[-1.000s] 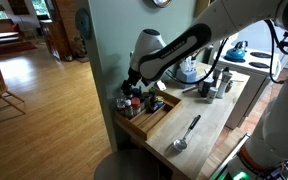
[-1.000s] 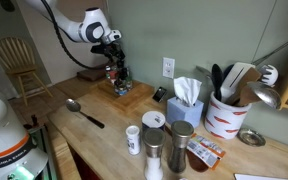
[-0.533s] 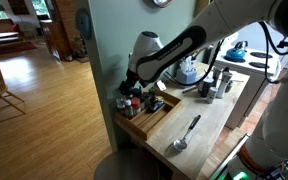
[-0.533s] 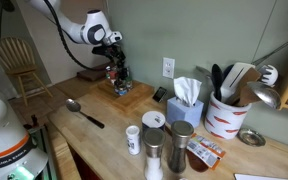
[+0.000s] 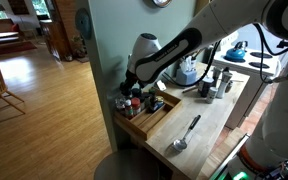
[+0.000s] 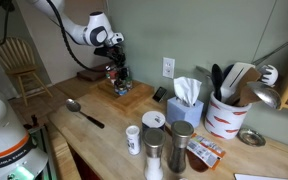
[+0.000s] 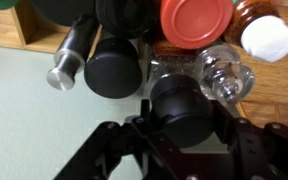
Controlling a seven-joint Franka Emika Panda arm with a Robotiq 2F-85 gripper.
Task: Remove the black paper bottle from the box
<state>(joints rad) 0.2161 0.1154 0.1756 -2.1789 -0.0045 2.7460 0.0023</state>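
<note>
Little visible change over the last second: the arm is shifted slightly and the gripper is a little lower, while the bottle cluster is matched in both exterior views. This is read as a settling or closing phase, not a lift. The bottle is not out yet, so the task is judged early.

The gripper (image 7: 181, 120) is seen low over the cluster, with its fingers (image 7: 134, 135) set either side of the black bottle (image 7: 177, 103). The gap between pads and cap is not resolved, so pinched versus merely straddled cannot be told.

Black bottle: round matte black top, seen from above only, body hidden. It is located inside the box (image 5: 156, 117), in the row nearest the wrist camera, packed close against its neighbours.

Beyond it are seen a second black cap (image 7: 114, 68), also matte, a clear rounded glass stopper (image 7: 224, 75), and a dark cylinder (image 7: 67, 55) with a bright metal end. Farther still are a glossy red lid (image 7: 196, 20) and a white cap (image 7: 267, 38).

Box (image 6: 134, 93): light wood, low walls, long rectangle, placed at the counter corner by the wall edge. Counter (image 5: 214, 115): pale wood grain. A metal spoon (image 5: 185, 133) is laid nearer the front edge, well apart from the box.

Tight packing is judged the main risk. A straight vertical pull is called for so the neighbours are not dragged.
</note>
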